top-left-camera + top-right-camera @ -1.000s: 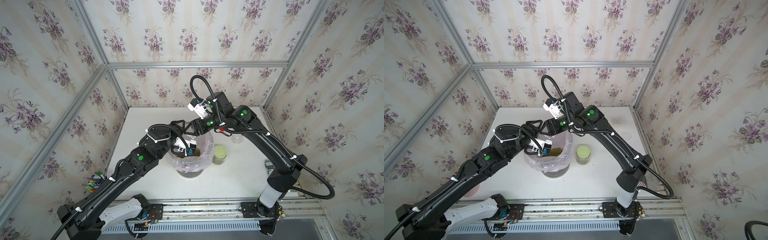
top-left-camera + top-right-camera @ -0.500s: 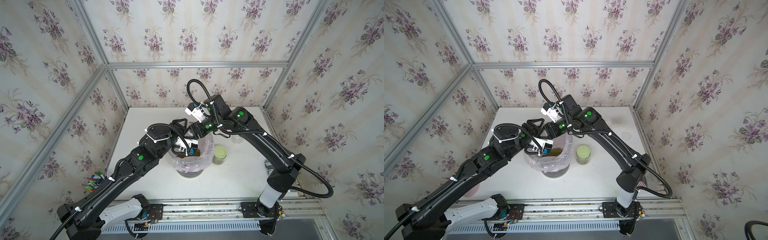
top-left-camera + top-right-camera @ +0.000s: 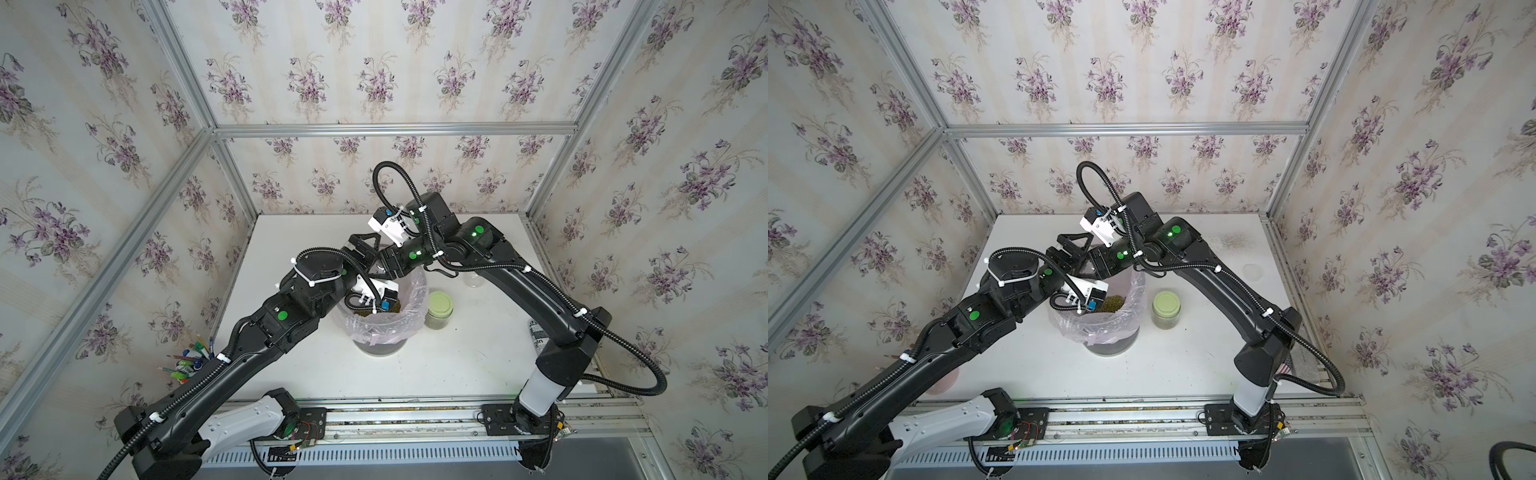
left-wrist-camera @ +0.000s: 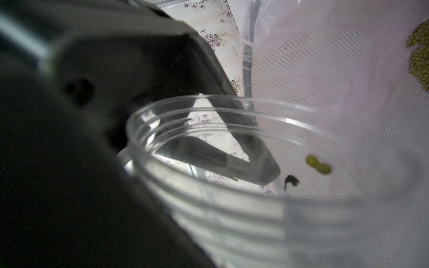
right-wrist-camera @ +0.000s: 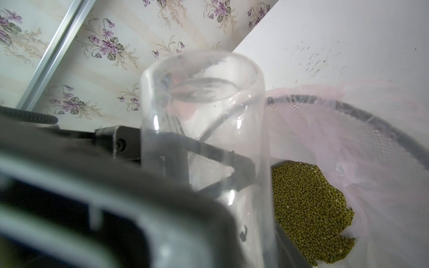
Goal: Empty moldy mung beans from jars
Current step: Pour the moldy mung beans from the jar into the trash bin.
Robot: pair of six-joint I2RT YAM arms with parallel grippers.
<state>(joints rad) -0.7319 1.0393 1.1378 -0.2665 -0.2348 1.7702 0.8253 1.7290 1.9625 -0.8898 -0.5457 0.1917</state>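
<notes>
A clear, nearly empty jar [image 5: 202, 139] hangs tilted over the far left rim of the pink-lined bin [image 3: 382, 328], where both grippers meet. My right gripper [image 3: 380, 270] is shut on the jar. My left gripper [image 3: 365, 253] is open, its fingers standing apart around the same jar [image 4: 232, 208]. Two mung beans [image 4: 318, 163] cling inside the jar near its mouth. A heap of mung beans [image 5: 306, 208] lies in the bin's bag and shows in a top view [image 3: 1113, 301]. A jar with a pale green lid [image 3: 439, 309] stands upright right of the bin.
An empty clear jar [image 3: 473, 280] stands behind the green-lidded one. A cup of pens [image 3: 189, 361] sits at the table's left edge, and a striped object [image 3: 538, 332] lies by the right arm's base. Wallpapered walls close in on three sides.
My right gripper has dipped slightly at the jar over the bin's rim and closed on it. My left gripper, which held the jar, has spread its jaws.
</notes>
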